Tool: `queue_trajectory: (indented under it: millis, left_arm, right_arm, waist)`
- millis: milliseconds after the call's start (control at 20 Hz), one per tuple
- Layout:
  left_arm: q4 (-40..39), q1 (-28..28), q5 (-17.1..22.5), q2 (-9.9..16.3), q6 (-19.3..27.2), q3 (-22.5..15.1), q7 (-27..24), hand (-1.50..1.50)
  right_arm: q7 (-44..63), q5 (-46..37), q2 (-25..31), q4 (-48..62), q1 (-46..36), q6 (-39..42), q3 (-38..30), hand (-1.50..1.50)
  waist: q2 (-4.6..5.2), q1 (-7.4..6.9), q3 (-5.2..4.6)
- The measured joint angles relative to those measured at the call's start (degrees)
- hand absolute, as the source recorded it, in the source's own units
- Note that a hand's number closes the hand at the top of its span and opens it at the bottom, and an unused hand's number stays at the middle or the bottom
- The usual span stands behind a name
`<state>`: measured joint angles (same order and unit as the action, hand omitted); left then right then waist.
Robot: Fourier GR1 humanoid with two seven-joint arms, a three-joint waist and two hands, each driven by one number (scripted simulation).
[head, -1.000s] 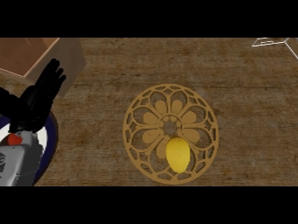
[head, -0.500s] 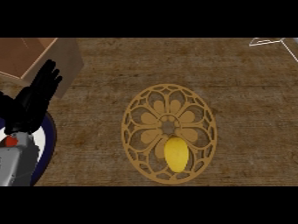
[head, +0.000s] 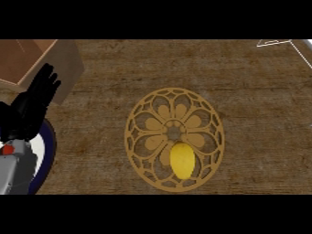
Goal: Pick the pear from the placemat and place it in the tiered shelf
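Left hand (head: 29, 109) resting at the left edge, fingers straight and spread, gripping nothing. Pear (head: 182, 160) lying well to its right and slightly lower, sitting on the near part of the ornate round placemat (head: 145, 109) on the worktop (head: 253, 91).

Brown counter (head: 253, 100); gold openwork placemat (head: 145, 114) flat at centre; box (head: 23, 64) far left

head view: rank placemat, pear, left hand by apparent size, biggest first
1. placemat, the round gold openwork mat, clearly the largest.
2. left hand, open with fingers up at the view's left; it sits nearer the camera, so its rank over the pear is only apparent.
3. pear, lying on the placemat's near part, smallest.
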<state>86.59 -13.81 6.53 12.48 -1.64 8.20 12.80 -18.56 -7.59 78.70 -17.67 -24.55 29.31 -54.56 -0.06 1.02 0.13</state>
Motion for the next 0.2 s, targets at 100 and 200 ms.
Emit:
queue_trajectory:
  millis: [100,200]
  left_arm:
    - [-0.17,-0.11,-0.29,-0.42,0.26,-0.32,-0.04,0.0]
    - [0.31,0.94,-0.54,-0.9,0.3,-0.7,-0.54,0.0]
  right_arm:
    - [-3.63,0.27,0.78,0.14,2.67,2.28,-0.29,-1.5]
    - [-7.3,0.33,1.01,0.19,5.69,3.54,-0.42,-1.5]
  waist:
    - [0.02,-0.07,0.01]
    - [0.01,-0.22,0.01]
